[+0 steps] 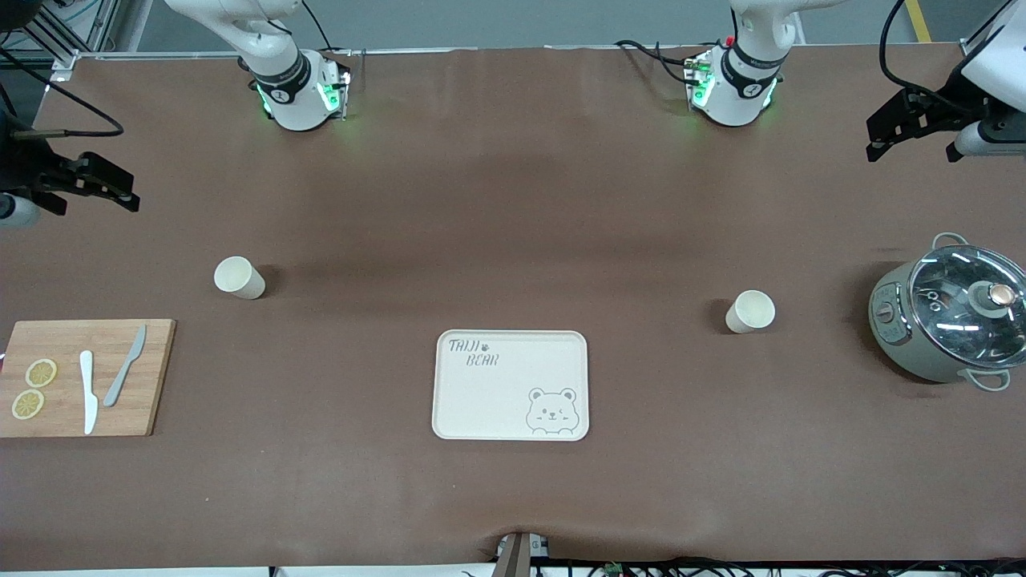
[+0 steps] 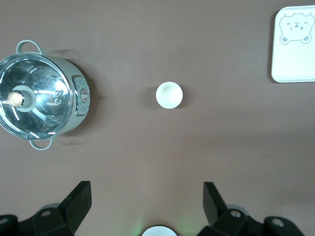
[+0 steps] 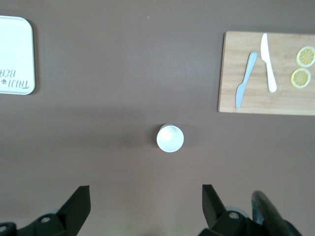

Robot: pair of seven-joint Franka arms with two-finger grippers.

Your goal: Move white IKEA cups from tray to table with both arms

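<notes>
Two small cream-white cups stand upright on the brown table. One cup [image 1: 239, 277] is toward the right arm's end and shows in the right wrist view [image 3: 170, 138]. The other cup [image 1: 750, 311] is toward the left arm's end and shows in the left wrist view [image 2: 169, 95]. My right gripper [image 1: 92, 195] hangs open and empty in the air at the right arm's end of the table, apart from its cup [image 3: 146, 199]. My left gripper [image 1: 910, 138] hangs open and empty over the left arm's end, above the pot and apart from its cup [image 2: 146, 196].
A cream bear tray [image 1: 510, 344] lies between the cups, nearer the front camera. A grey-green pot with a glass lid [image 1: 950, 320] stands at the left arm's end. A wooden board [image 1: 152, 377] with two knives and lemon slices lies at the right arm's end.
</notes>
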